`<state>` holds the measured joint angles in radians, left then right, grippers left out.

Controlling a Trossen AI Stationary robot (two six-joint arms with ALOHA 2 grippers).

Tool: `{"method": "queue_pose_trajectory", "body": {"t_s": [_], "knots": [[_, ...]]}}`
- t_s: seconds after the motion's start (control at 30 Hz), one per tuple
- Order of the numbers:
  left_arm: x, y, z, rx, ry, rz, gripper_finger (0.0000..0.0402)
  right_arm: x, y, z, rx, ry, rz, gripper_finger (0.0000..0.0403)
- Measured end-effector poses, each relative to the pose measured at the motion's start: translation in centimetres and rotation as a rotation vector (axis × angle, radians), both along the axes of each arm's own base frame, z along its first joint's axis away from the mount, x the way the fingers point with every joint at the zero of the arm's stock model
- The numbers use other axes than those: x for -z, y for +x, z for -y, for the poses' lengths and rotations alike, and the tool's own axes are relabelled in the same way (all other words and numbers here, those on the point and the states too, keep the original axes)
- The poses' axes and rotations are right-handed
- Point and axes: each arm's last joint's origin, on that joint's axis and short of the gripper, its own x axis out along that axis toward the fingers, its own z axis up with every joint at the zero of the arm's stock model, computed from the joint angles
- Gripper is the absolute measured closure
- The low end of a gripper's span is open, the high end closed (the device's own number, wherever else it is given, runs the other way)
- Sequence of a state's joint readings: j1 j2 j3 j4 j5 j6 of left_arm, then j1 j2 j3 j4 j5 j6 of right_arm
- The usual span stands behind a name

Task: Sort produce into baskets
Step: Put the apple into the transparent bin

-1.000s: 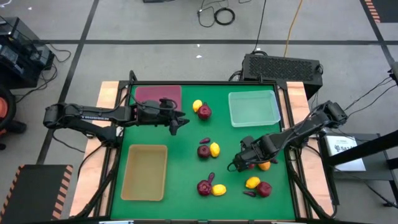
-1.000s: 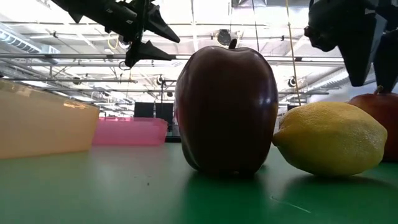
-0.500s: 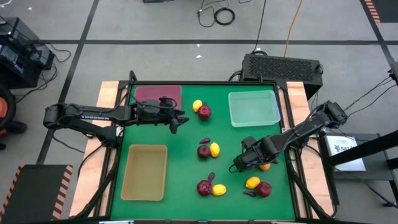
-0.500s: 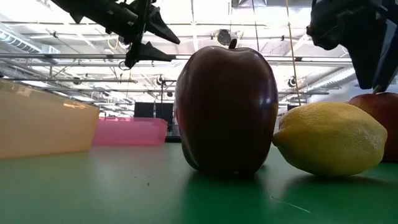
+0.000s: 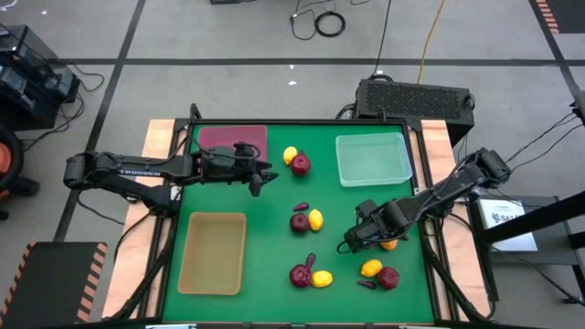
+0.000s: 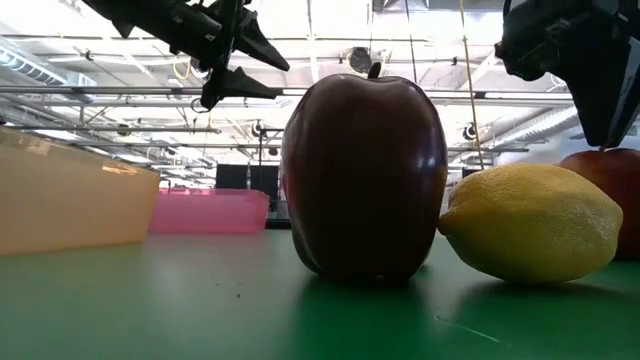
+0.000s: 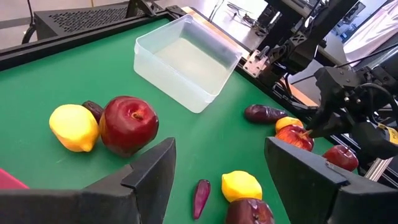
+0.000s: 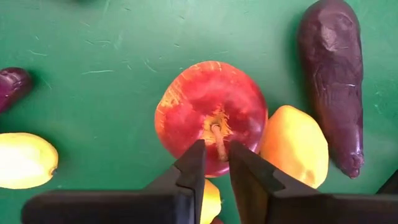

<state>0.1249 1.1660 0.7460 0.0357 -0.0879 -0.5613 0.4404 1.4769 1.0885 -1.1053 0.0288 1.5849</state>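
Observation:
My right gripper (image 8: 216,155) stands over a red apple (image 8: 208,112) at the table's right, its fingers shut on the stem. Beside the apple lie an orange fruit (image 8: 292,146) and a dark purple vegetable (image 8: 329,81). In the high view the gripper (image 5: 352,242) hides this apple. My left gripper (image 5: 260,178) hangs open in the air beside the maroon basket (image 5: 233,140), holding nothing. The clear basket (image 5: 373,157) stands at the far right and the tan basket (image 5: 213,253) at the near left; both rest flat on the green mat. My right gripper pinches the apple's stem (image 8: 217,134) between its two fingers (image 8: 193,165). The fingers come from above, pointing down. The apple sits upright on the mat, stem up.
Loose produce lies in groups on the mat: a lemon (image 5: 291,155) with an apple (image 5: 301,165) at the far middle, an apple (image 5: 299,222) with a lemon (image 5: 315,218) at the centre, an apple (image 5: 300,275) and lemon (image 5: 321,279) near the front, and a lemon (image 5: 370,268) and apple (image 5: 388,277) at the near right.
My right gripper has shut its fingers over the red apple; in the low view the gap between them has closed. The apple has stayed on the mat.

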Motion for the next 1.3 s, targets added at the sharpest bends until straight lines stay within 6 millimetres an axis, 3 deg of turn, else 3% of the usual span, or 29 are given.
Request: {"method": "queue_pose_trajectory", "body": {"t_s": [0.4,0.57,0.7,0.83,1.07,1.3], "knots": [[0.0,0.0,0.0,-0.001,-0.002,0.000,0.0148,0.7,0.4,-0.2,-0.080,-0.042,-0.018,0.0396],[0.0,0.0,0.0,-0.001,-0.002,0.000,0.0148,-0.4,0.0,0.2,-0.071,-0.049,0.027,0.0400],[0.0,0.0,0.0,-0.001,-0.003,0.001,0.0148,-2.5,-0.3,1.0,-0.032,-0.120,0.132,0.0401],[0.0,0.0,0.0,-0.003,-0.008,0.002,0.0148,-4.5,-1.1,2.9,0.031,-0.255,0.186,0.0402],[0.0,0.0,0.0,-0.003,-0.010,0.002,0.0148,-6.7,-2.2,8.2,0.109,-0.451,0.223,0.0402],[0.0,0.0,0.0,-0.002,-0.009,0.002,0.0148,-7.2,-2.6,13.5,0.088,-0.539,0.130,0.0403]]}}
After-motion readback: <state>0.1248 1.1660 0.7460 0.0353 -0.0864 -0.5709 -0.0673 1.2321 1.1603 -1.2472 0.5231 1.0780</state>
